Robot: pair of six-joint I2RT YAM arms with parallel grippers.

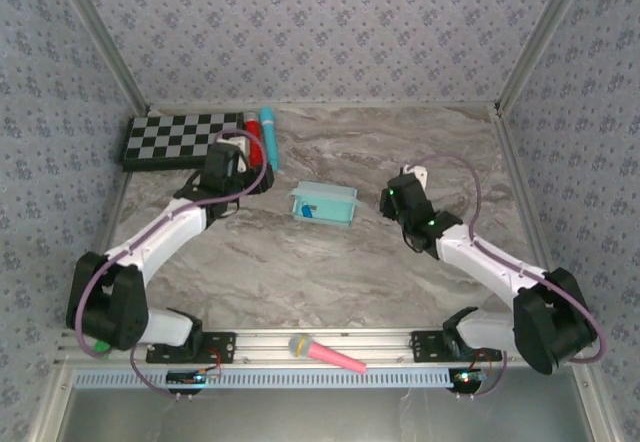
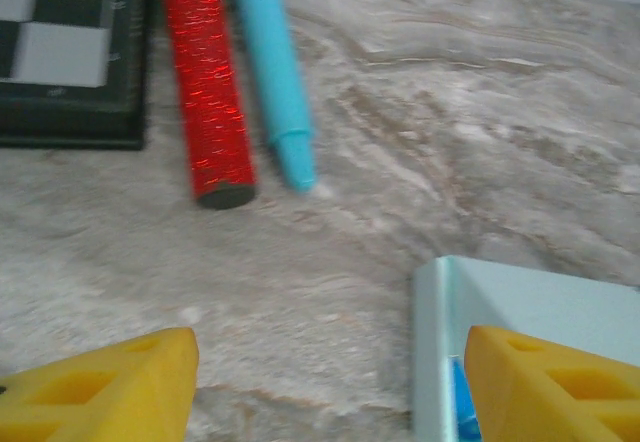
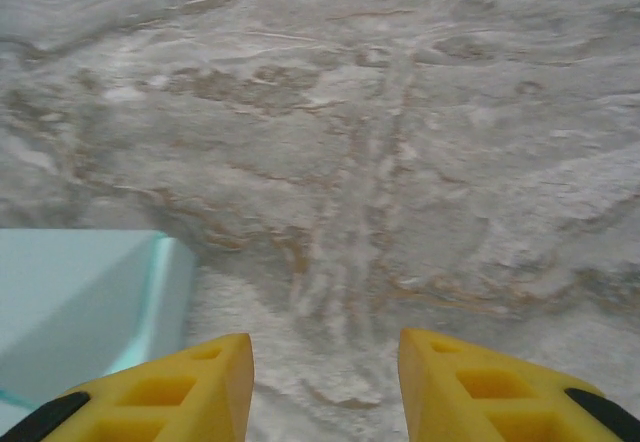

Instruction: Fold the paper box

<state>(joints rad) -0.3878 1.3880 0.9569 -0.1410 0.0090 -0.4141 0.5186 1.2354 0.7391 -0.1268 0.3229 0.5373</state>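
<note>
While both arms flank the paper box (image 1: 323,204), neither one has hold of it. The box sits flat on the table (image 1: 430,147) and looks like a low rectangular shell rather than a flat sheet. You can't tell from here whether its top flaps are tucked.

Your left gripper (image 2: 330,352) is to the box's left and a bit farther back. Its jaws are spread wide with bare marble between them, and the box's corner is right by its right-hand finger: open, nothing gripped. Your right gripper (image 3: 325,352) is just right of the box, jaws partly apart over bare table, with the box edge outside its left finger: open too, empty.

It reads as a ready pose, one gripper at each end of the box, likely so you can press or pinch flaps from both sides.

The red tube (image 2: 208,92), turquoise marker (image 2: 272,72) and checkerboard (image 1: 183,138) lie behind-left of the box, close to the left arm, so mind the clearance there. The next move is probably to close in on a flap.
</note>
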